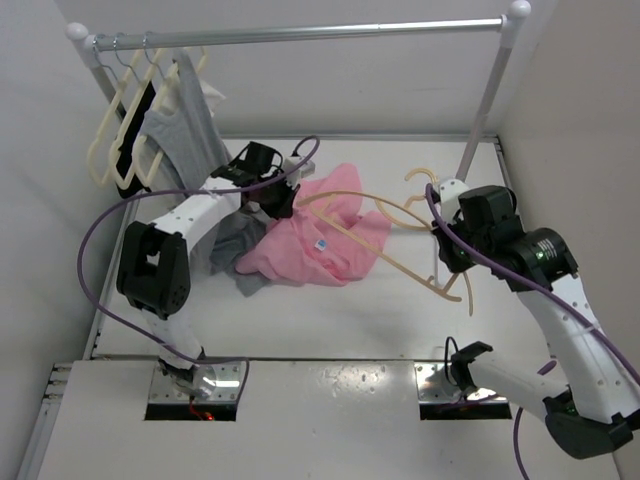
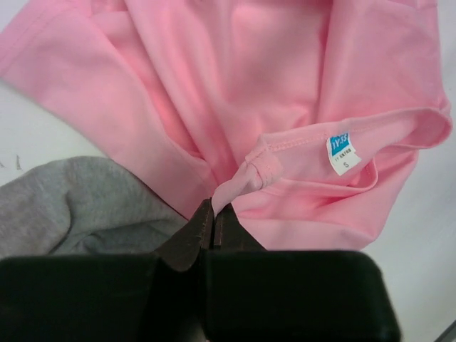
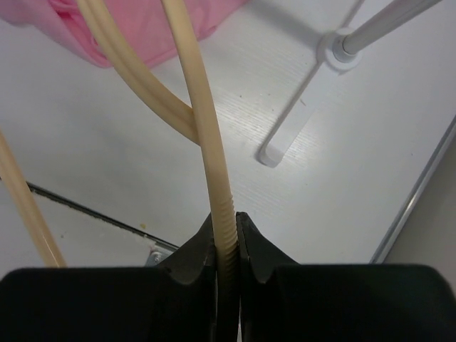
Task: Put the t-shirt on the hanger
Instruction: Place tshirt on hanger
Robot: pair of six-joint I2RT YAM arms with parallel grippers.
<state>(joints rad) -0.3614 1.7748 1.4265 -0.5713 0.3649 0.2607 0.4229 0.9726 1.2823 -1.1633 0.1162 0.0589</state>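
The pink t-shirt lies crumpled on the white table, its blue neck label showing. My left gripper is shut on the t-shirt's neck hem at the shirt's left edge. The peach-beige hanger is held tilted above the table, one arm reaching over the shirt, its hook toward the back. My right gripper is shut on the ribbed part of the hanger's arm.
A clothes rail spans the back, its right post foot near my right gripper. Cream hangers and a gray garment hang at its left end. Gray cloth lies under the shirt's left edge.
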